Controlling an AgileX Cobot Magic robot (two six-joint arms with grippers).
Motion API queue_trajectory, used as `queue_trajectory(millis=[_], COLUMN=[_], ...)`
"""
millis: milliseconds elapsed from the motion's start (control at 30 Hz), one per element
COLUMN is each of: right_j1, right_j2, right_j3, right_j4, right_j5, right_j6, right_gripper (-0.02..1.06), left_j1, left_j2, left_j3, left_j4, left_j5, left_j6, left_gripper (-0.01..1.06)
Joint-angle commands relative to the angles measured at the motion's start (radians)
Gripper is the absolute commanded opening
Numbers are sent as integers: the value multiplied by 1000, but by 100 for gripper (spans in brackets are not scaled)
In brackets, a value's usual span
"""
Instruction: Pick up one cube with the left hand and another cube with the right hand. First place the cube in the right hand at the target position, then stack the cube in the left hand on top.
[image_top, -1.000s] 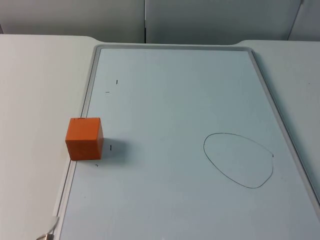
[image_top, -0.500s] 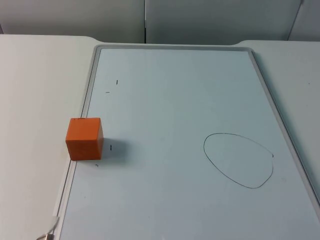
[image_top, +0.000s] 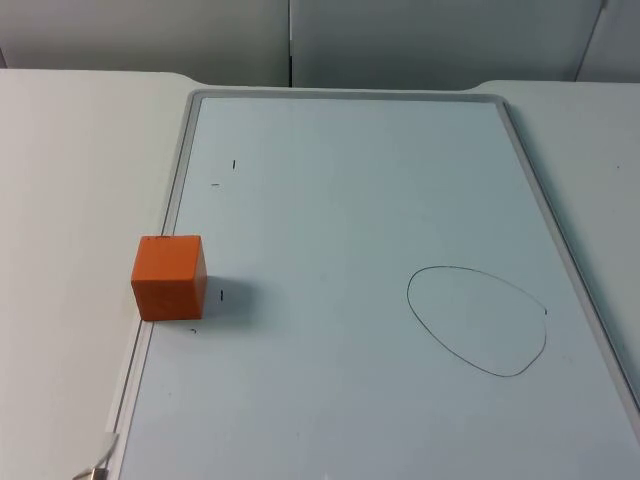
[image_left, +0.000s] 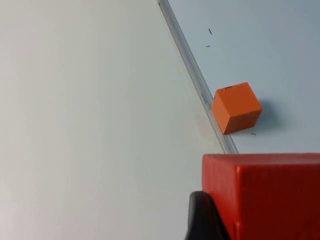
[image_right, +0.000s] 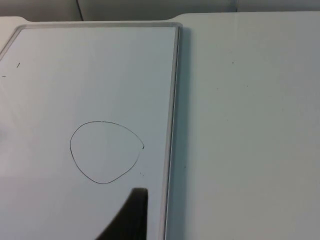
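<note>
An orange cube (image_top: 168, 277) sits on the whiteboard's left edge, also in the left wrist view as the orange cube (image_left: 236, 107). My left gripper (image_left: 262, 217) hangs over the table to the left of the board, short of that cube, shut on a red cube (image_left: 272, 192) with a black fingertip (image_left: 202, 217) against its side. A hand-drawn oval (image_top: 477, 320) marks the board's right half. My right gripper (image_right: 131, 217) hovers just short of the drawn oval (image_right: 105, 151), near the board's right frame.
The whiteboard's grey frame (image_top: 175, 190) is a low raised rim around the board. White table top (image_top: 70, 180) lies on both sides, and the grey partition wall (image_top: 300, 35) stands behind. A small metal piece (image_top: 95, 466) lies at the board's near left corner.
</note>
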Motion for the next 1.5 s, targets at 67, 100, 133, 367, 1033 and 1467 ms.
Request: queue_trajectory(millis=[67, 100, 133, 367, 1033, 1467], right_j1=[-5, -5, -5, -5, -5, 267], right_j2=[-3, -3, -3, -3, 665, 1492], right_j3=[7, 7, 7, 7, -484, -1231], right_j4=[-2, -2, -2, -2, 672, 670], right_j5=[-9, -9, -9, -9, -360, -135], right_j6=[0, 0, 0, 0, -715, -803], right_gripper=[105, 105, 105, 105, 102, 99], left_j1=[-3, -3, -3, -3, -3, -3], left_j2=[-7, -7, -7, -7, -7, -7], left_j3=[-1, -1, -1, -1, -1, -1], left_j4=[-5, -7, -9, -9, -15, -44], left_j5=[-4, -4, -4, -6, -14, -3], left_j6=[-7, -7, -7, -7, -7, -33], left_gripper=[0, 0, 0, 0, 0, 0])
